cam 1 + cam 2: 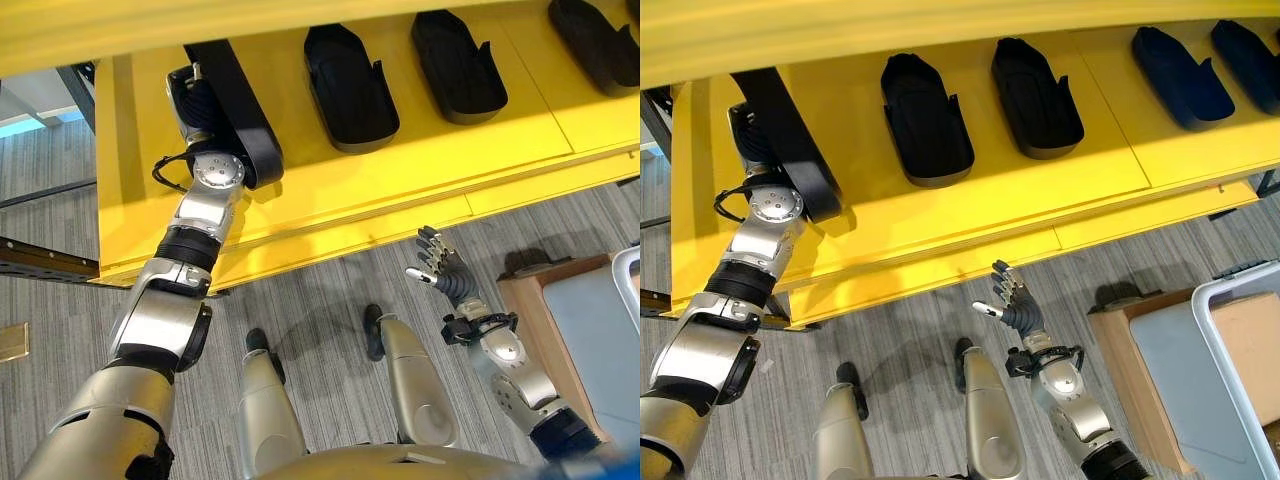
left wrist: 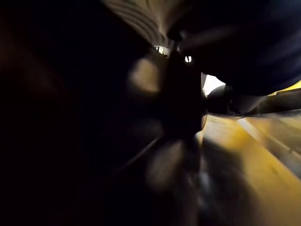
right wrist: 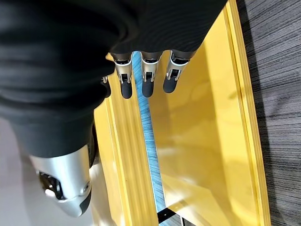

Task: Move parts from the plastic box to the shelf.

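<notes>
A long black part (image 1: 238,108) is held on its side at the left end of the yellow shelf (image 1: 400,190). My left hand (image 1: 192,100) reaches onto the shelf right beside this part and holds it; the part hides how the hand meets it. Several more black parts (image 1: 927,115) lie in a row along the shelf to the right. Below the shelf's front edge, my right hand (image 1: 1015,300) hovers open over the floor, its fingers (image 3: 146,80) straight and holding nothing. The plastic box (image 1: 1240,340) stands at the far right.
A brown cardboard-coloured base (image 1: 1130,350) sits under the plastic box at the right. A dark metal frame rail (image 1: 40,260) runs by the shelf's left end. Grey carpet (image 1: 320,300) spreads in front of the shelf.
</notes>
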